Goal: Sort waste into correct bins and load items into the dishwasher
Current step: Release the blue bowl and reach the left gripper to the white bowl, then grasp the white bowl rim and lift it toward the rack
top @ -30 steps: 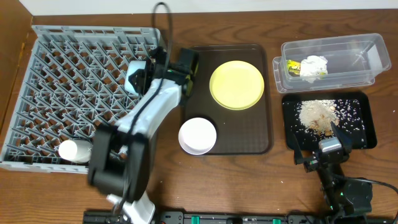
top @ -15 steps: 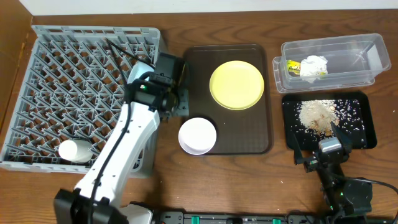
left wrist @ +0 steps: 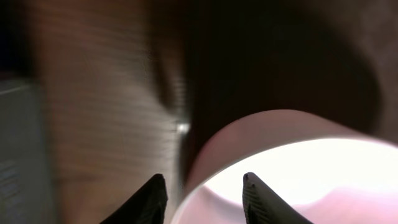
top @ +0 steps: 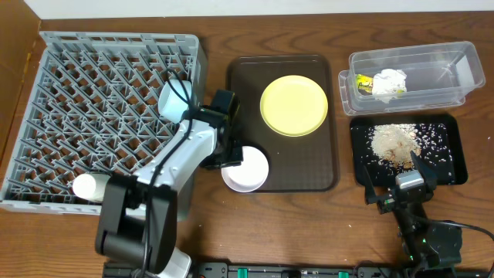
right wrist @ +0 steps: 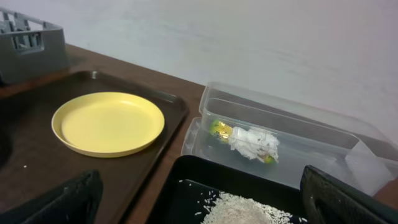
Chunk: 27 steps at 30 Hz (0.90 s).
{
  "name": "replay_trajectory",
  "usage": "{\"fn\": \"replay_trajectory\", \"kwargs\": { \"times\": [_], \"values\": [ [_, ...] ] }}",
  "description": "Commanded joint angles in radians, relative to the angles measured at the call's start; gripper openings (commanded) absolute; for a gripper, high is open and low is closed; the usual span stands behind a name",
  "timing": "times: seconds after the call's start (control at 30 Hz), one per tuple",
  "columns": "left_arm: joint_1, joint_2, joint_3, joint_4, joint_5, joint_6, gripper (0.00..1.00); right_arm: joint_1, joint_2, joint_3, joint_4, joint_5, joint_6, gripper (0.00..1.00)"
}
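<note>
Overhead shows wrapper (top: 362, 81) and tissue (top: 390, 80) in the tub (top: 463, 55), blue bowl (top: 172, 99) at the right edge of the rack (top: 77, 77); plate (top: 294, 104) waits, left gripper (left wrist: 205, 188) spread astride pinkish bowl (top: 247, 170).

Our left arm (top: 176, 158) wears a white shell between black joints, a thin black cable (top: 187, 99) looping over it, and the left hand (left wrist: 202, 199) ends in two black, pointed fingers (left wrist: 152, 198). Our right arm (top: 417, 228) is black throughout, the right hand (right wrist: 200, 180) bearing broad dark fingers (right wrist: 59, 202).
</note>
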Motion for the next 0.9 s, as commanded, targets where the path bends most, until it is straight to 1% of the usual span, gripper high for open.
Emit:
{"fn": "replay_trajectory", "kwargs": {
  "times": [0.0,0.13,0.27,0.33,0.37,0.4,0.47,0.63,0.67,0.73,0.77,0.8,0.83,0.87],
  "values": [
    [-0.006,0.036,-0.002,0.013,0.131,0.005,0.38,-0.004,-0.005,-0.002,-0.003,-0.005,-0.006,0.99],
    [-0.036,0.067,-0.002,0.035,0.193,0.006,0.33,-0.004,-0.005,-0.002,-0.003,-0.005,-0.006,0.99],
    [-0.066,0.068,-0.002,0.073,0.195,0.005,0.28,-0.004,-0.005,-0.002,-0.003,-0.005,-0.006,0.99],
    [-0.082,0.071,-0.002,0.089,0.152,0.005,0.19,-0.004,-0.005,-0.002,-0.003,-0.005,-0.006,0.99],
    [-0.089,0.071,-0.002,0.092,0.127,0.004,0.11,-0.004,-0.005,-0.002,-0.003,-0.005,-0.006,0.99],
    [-0.096,0.071,-0.002,0.092,0.089,0.0,0.08,-0.004,-0.005,-0.002,-0.003,-0.005,-0.006,0.99],
    [-0.108,0.071,-0.001,0.088,0.014,-0.027,0.08,-0.004,-0.005,-0.002,-0.003,-0.005,-0.006,0.99],
    [-0.096,0.039,0.041,0.033,-0.1,-0.026,0.08,-0.004,-0.005,-0.002,-0.003,-0.005,-0.006,0.99],
    [-0.09,-0.004,0.079,-0.018,-0.202,-0.043,0.08,-0.004,-0.005,-0.002,-0.003,-0.005,-0.006,0.99],
    [-0.089,-0.064,0.113,-0.062,-0.362,-0.064,0.07,-0.004,-0.005,-0.002,-0.003,-0.005,-0.006,0.99],
    [-0.089,-0.109,0.127,-0.076,-0.465,-0.063,0.08,-0.004,-0.005,-0.002,-0.003,-0.005,-0.006,0.99],
    [-0.089,-0.142,0.132,-0.079,-0.538,-0.063,0.07,-0.004,-0.005,-0.002,-0.003,-0.005,-0.006,0.99],
    [-0.089,-0.2,0.133,-0.08,-0.656,-0.063,0.07,-0.005,-0.005,-0.002,-0.003,-0.005,-0.006,0.99],
    [-0.089,-0.233,0.133,-0.083,-0.727,-0.063,0.07,-0.004,-0.005,-0.002,-0.003,-0.005,-0.006,0.99]
  ]
}}
